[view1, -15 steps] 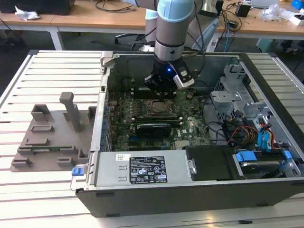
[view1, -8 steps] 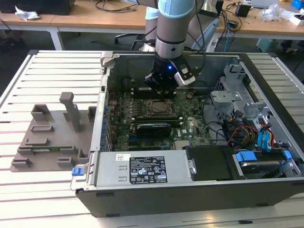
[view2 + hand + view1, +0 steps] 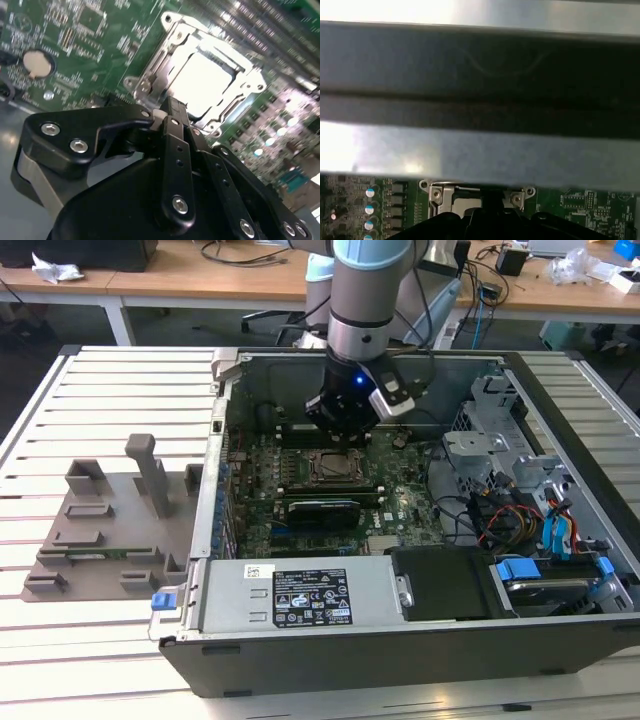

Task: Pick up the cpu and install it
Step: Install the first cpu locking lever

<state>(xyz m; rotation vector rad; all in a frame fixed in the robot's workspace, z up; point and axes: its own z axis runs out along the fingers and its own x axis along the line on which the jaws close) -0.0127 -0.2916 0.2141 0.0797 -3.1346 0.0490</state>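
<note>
Slatted metal table [image 3: 100,420] holds the open computer case [image 3: 400,640].

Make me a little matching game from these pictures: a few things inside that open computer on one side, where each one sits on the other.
Things:
1. chip
2. gripper
3. labelled silver box
4. grey holder

Places:
A. on the slatted table, outside the case, at the exterior view's left
B. lying inside the metal socket frame
C. along the case's near edge
D. hanging just above the socket

Pairs: 1-B, 2-D, 3-C, 4-A
</note>
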